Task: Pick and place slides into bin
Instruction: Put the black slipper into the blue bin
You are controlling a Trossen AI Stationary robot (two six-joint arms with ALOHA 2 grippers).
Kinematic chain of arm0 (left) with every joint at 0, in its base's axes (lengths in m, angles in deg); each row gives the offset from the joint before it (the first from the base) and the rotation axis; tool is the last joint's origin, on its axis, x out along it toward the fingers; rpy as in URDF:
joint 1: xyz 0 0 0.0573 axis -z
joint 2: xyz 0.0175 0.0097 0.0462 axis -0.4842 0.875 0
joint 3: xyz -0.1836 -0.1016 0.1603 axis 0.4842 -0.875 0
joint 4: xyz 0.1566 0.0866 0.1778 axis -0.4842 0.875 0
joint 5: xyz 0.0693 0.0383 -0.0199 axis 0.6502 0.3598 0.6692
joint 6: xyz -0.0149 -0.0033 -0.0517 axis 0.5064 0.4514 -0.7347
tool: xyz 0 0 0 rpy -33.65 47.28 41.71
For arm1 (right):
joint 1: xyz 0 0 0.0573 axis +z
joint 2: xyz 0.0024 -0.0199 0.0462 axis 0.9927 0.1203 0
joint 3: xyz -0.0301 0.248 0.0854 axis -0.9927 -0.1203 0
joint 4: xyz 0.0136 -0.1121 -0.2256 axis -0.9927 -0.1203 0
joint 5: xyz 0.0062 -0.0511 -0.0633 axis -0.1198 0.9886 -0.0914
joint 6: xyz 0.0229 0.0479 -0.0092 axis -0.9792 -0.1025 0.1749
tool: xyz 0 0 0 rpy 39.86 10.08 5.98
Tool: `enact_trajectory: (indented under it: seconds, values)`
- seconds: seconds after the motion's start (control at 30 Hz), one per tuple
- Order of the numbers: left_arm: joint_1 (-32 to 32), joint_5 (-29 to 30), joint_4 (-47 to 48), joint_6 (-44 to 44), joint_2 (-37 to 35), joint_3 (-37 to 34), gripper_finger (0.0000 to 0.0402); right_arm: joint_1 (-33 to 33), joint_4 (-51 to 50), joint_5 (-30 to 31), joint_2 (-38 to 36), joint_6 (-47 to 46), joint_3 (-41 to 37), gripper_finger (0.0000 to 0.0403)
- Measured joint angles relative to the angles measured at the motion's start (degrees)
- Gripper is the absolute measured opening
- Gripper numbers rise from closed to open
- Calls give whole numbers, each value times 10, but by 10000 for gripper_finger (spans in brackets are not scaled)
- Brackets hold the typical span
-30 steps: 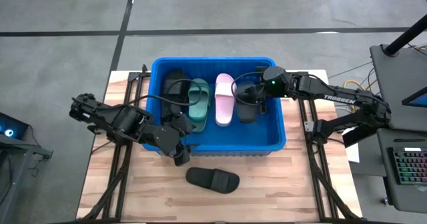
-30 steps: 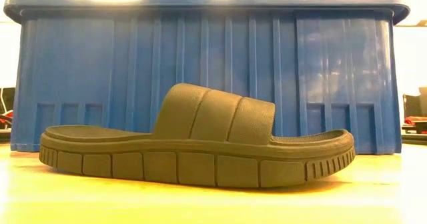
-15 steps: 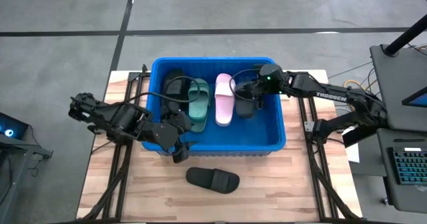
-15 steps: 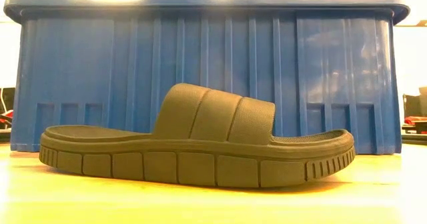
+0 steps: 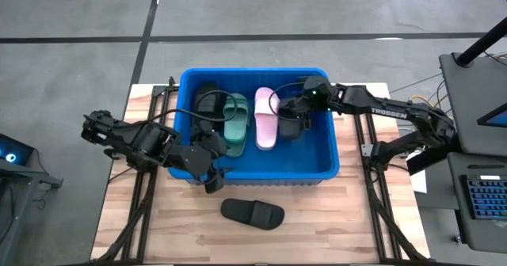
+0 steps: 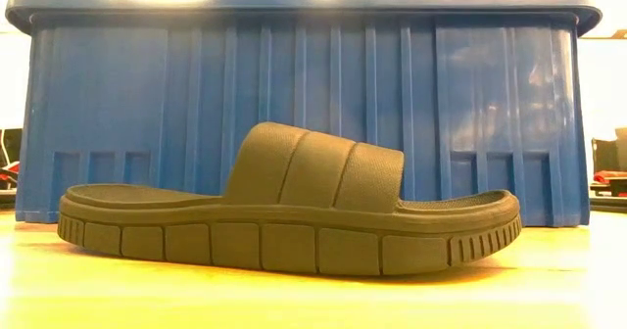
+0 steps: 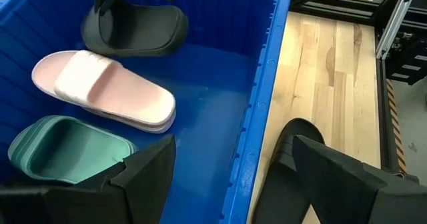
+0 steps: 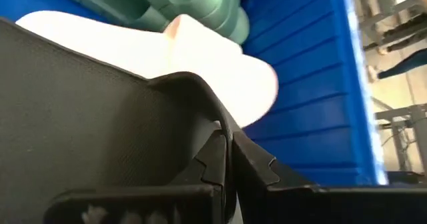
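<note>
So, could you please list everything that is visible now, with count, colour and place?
bin: one, bright blue, far half of the table.
table: one, light wood.
pink slide: one, in the bin.
green slides: two, in the bin, beside the pink slide.
black slides in the bin: two, one at the left end, one held at the right.
black slide on the table: one, in front of the bin.
left pincer: open, above the bin's near rim.
right pincer: shut on a black slide, inside the bin.

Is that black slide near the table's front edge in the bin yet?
Out. The black slide lies upright on the table, outside the bin.
</note>
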Motion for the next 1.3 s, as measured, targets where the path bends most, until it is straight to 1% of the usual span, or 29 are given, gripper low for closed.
enact_trajectory:
  seconds: [0.27, 0.8, 1.07, 1.2, 1.3]
  values:
    - [0, 0, 0, 2, 0, 0, 283, -13, -12, -6, -9, 16, -13, 8]
    - [0, 0, 0, 2, 0, 0, 283, -35, -13, 0, 17, 53, -25, 8]
    - [0, -1, 0, 2, 0, 0, 283, -35, -12, 1, 50, 85, -26, 9]
    - [0, -1, 0, 2, 0, 0, 283, -35, -12, 37, 72, 99, -26, 9]
    - [0, -1, -1, 2, 0, 0, 283, -35, -12, 46, 85, 99, -26, 9]
